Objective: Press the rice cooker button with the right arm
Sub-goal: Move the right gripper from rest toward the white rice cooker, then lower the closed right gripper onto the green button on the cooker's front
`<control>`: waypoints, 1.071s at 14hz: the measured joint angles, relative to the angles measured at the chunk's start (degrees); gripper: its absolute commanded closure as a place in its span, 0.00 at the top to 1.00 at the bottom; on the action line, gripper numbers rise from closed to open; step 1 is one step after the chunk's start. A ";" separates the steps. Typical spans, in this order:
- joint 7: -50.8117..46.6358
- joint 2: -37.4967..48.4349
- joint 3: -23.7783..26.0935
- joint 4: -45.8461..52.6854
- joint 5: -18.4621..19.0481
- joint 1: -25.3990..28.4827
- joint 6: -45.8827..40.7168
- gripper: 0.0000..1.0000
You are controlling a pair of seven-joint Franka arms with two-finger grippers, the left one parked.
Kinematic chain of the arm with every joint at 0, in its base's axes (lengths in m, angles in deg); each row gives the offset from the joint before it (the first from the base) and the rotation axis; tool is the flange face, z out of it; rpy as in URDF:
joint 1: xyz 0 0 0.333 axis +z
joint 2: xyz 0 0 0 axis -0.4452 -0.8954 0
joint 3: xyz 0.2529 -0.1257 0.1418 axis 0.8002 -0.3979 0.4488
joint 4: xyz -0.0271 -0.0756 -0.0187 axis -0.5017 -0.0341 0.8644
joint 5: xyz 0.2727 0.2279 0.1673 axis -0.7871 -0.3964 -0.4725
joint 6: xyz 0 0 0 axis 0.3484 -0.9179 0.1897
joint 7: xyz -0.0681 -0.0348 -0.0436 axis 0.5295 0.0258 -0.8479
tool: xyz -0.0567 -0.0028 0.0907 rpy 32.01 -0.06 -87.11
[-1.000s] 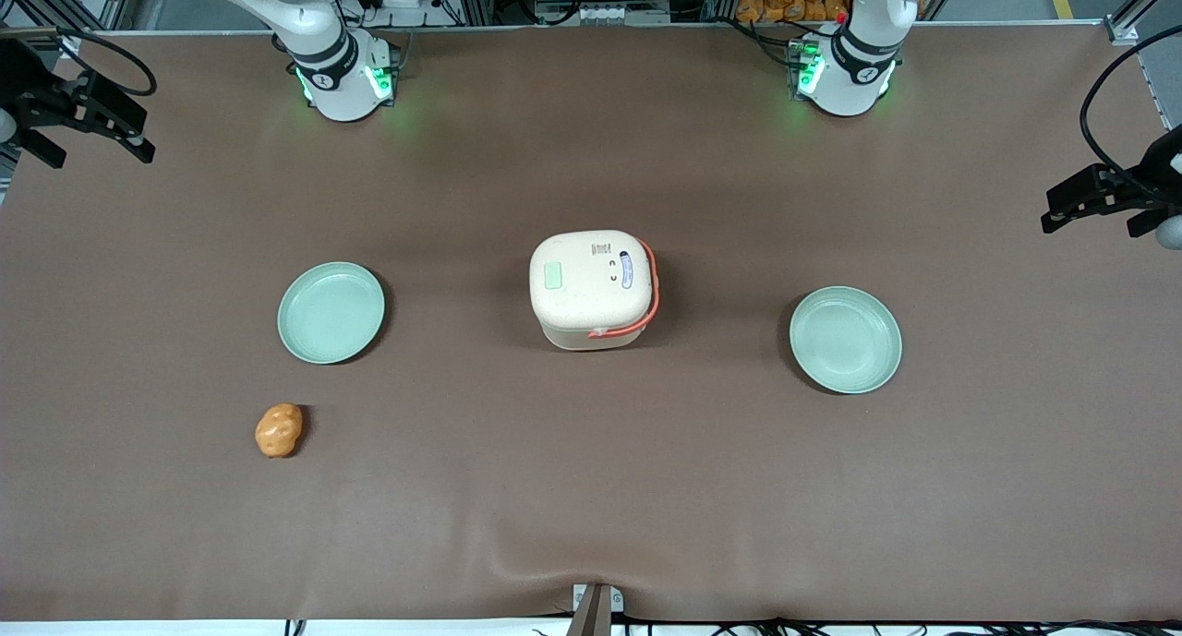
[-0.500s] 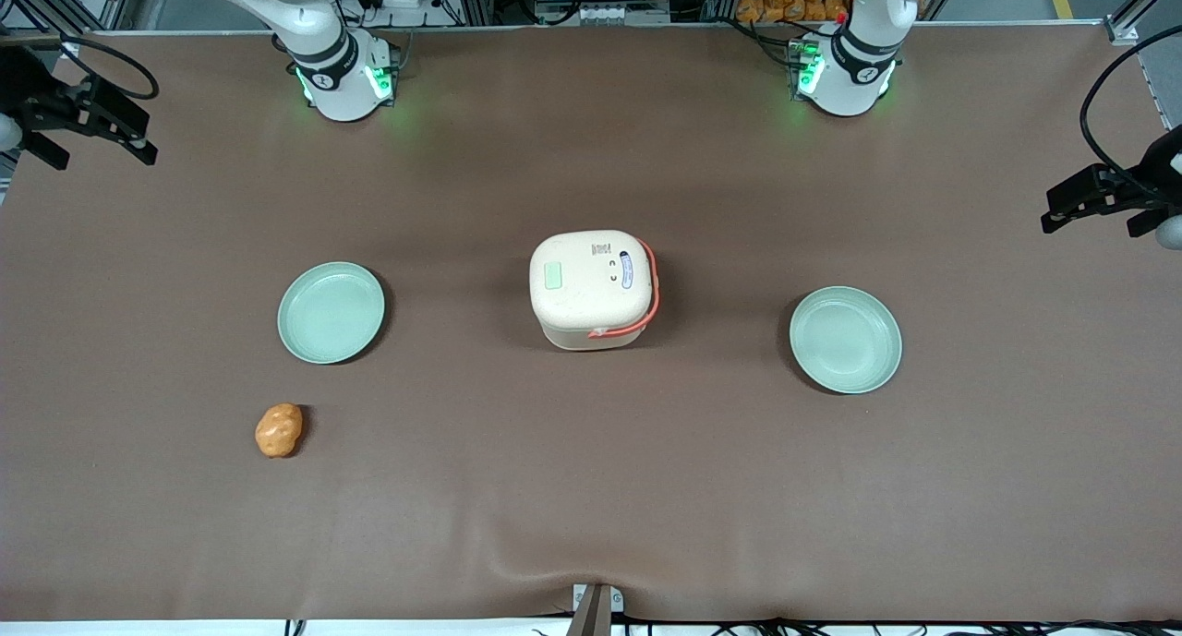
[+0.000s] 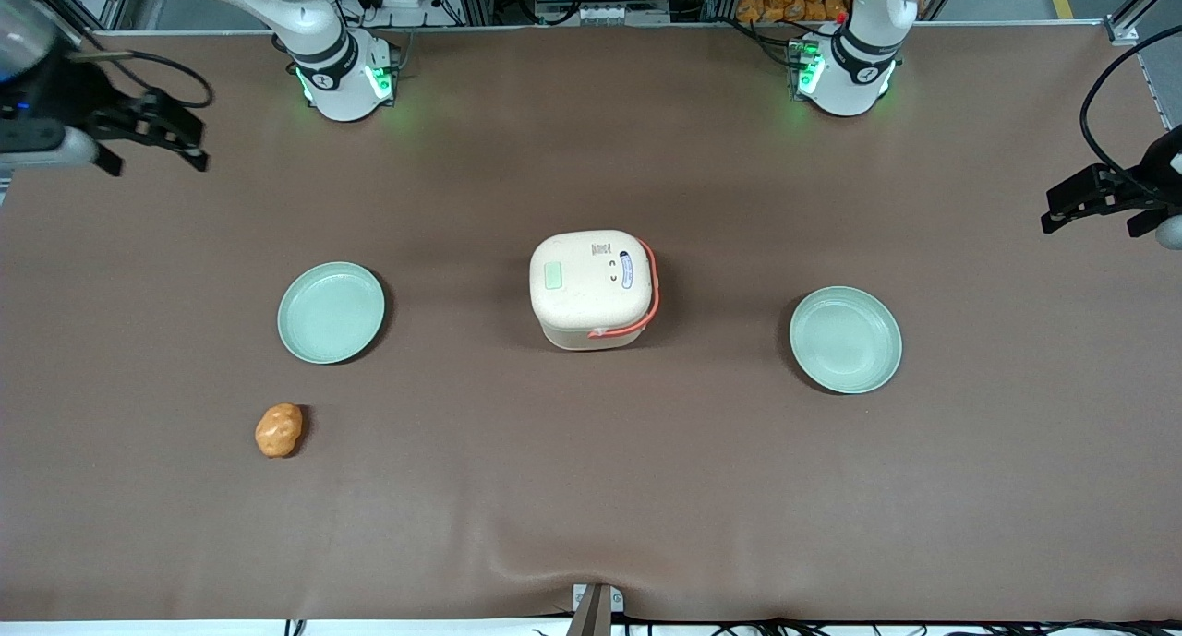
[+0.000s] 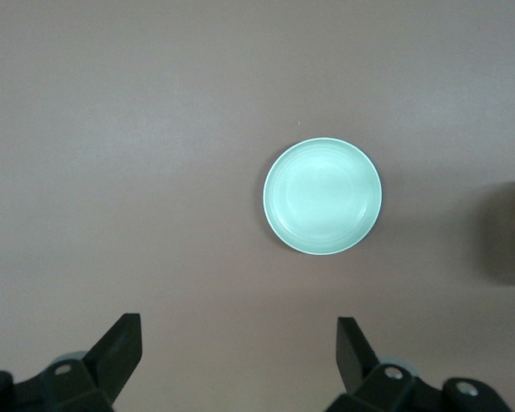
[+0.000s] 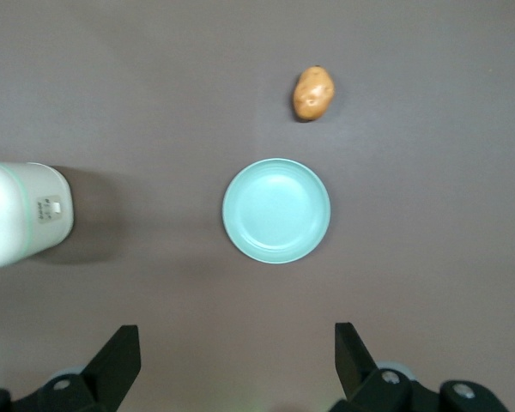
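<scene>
Black two-finger gripper of the large white jointed right arm hangs high at the working arm's end of the brown table, fingers spread wide, holding nothing. It is well apart from the small cream rounded-cube rice cooker, which sits mid-table with lid down and coral-orange handle lying along its side. Small pale green rounded-square button on the lid is untouched. Round pale green plate lies between gripper and cooker; orange-brown lumpy potato lies nearer the front camera than that plate. Second round pale green plate lies toward the parked arm's end.
</scene>
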 measured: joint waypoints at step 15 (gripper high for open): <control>-27.38 -15.67 0.23 1.17 0.10 19.20 13.29 0.00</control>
